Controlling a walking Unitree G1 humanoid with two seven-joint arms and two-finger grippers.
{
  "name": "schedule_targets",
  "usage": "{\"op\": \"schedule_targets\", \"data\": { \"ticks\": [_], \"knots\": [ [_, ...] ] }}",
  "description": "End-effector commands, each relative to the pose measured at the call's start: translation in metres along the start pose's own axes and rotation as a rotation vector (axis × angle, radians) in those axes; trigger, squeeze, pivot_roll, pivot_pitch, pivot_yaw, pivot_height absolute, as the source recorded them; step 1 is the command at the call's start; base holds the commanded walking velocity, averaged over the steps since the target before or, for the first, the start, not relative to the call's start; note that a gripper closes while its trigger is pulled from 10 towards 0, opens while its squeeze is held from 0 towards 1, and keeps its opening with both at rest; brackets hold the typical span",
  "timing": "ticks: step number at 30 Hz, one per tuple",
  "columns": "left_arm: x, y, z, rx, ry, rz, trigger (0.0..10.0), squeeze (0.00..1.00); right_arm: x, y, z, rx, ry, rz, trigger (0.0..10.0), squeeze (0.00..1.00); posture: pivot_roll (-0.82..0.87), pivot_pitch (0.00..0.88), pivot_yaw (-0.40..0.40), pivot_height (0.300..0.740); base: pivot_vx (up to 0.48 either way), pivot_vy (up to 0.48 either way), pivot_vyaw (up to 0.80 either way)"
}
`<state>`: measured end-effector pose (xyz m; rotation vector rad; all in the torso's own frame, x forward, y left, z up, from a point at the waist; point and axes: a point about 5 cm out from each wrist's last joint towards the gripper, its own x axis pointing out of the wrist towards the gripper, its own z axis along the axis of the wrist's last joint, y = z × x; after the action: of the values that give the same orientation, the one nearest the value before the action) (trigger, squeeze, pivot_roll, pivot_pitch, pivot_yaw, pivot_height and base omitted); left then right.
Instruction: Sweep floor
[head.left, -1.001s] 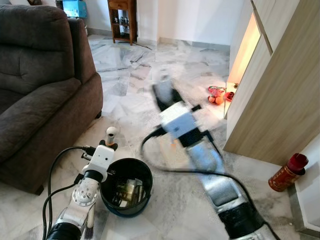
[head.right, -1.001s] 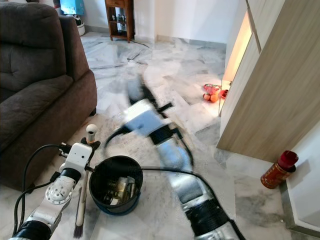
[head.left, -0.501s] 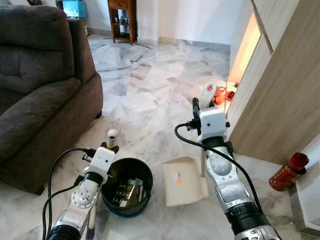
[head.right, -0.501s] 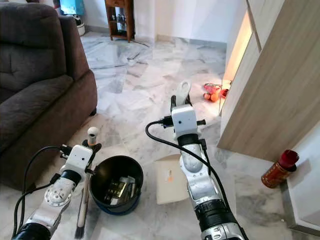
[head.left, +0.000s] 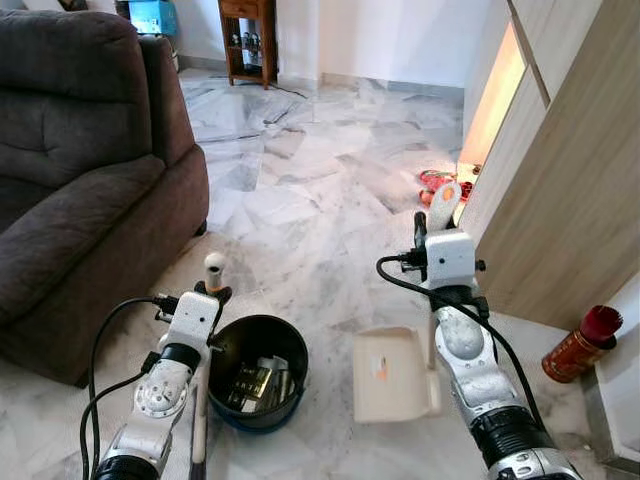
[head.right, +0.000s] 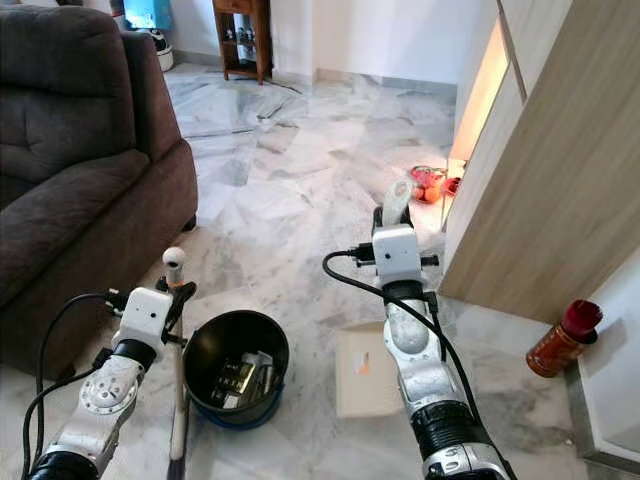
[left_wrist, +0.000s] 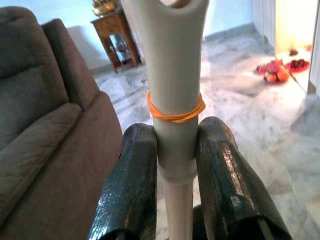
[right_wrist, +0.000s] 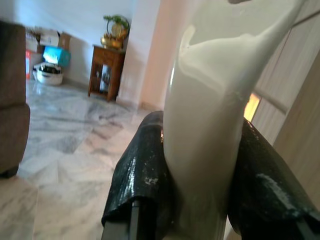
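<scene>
My left gripper (head.left: 212, 293) is shut on the white brush handle (left_wrist: 175, 75), which carries an orange rubber band. The brush stick (head.right: 180, 400) runs down beside a black bin (head.left: 257, 372) holding scraps of rubbish. My right gripper (head.left: 430, 232) is shut on the cream dustpan handle (right_wrist: 215, 110), which stands roughly upright. The dustpan's pan (head.left: 388, 375) rests on the marble floor just right of the bin, mouth toward it. The fingers (left_wrist: 132, 175) press the brush handle from both sides.
A dark brown sofa (head.left: 70, 180) stands close on the left. A wooden cabinet (head.left: 560, 200) lines the right side, with a red bottle (head.left: 580, 343) at its foot and fruit (head.left: 435, 182) on the floor. Open marble floor stretches ahead to a small wooden table (head.left: 248, 40).
My right arm swung the dustpan out to the right, and stood it on the floor. The left gripper stayed by the bin with the brush.
</scene>
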<state>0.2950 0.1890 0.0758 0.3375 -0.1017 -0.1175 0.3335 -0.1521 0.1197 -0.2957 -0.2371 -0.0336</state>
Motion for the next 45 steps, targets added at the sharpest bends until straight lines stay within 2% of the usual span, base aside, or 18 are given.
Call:
{"op": "schedule_targets", "data": {
  "ticks": [1, 10, 20, 35, 45],
  "knots": [
    [0.003, 0.003, 0.010, -0.007, -0.047, 0.016, 10.0, 0.00, 0.007, -0.004, 0.009, 0.008, -0.054, -0.006, 10.0, 0.00, 0.09, 0.000, -0.008, 0.740, 0.000, 0.000, 0.00],
    [0.002, -0.002, 0.014, -0.019, -0.061, 0.010, 10.0, 0.00, 0.005, -0.009, -0.005, 0.037, -0.003, 0.000, 10.0, 0.00, 0.08, 0.000, -0.017, 0.740, 0.000, 0.000, 0.00],
    [0.002, -0.006, 0.014, -0.028, -0.058, 0.006, 10.0, 0.00, 0.004, -0.013, -0.009, 0.037, 0.005, 0.005, 10.0, 0.00, 0.06, 0.000, -0.017, 0.740, 0.000, 0.000, 0.00],
    [0.003, -0.007, 0.015, -0.015, -0.063, -0.002, 10.0, 0.00, 0.003, -0.011, -0.011, 0.033, 0.009, 0.012, 10.0, 0.00, 0.07, 0.000, -0.020, 0.740, 0.000, 0.000, 0.00],
    [0.005, -0.007, 0.016, -0.007, -0.068, -0.004, 10.0, 0.00, 0.003, -0.008, -0.010, 0.035, 0.003, 0.020, 10.0, 0.00, 0.07, 0.000, -0.016, 0.740, -0.274, 0.000, 0.00]
  ]
}}
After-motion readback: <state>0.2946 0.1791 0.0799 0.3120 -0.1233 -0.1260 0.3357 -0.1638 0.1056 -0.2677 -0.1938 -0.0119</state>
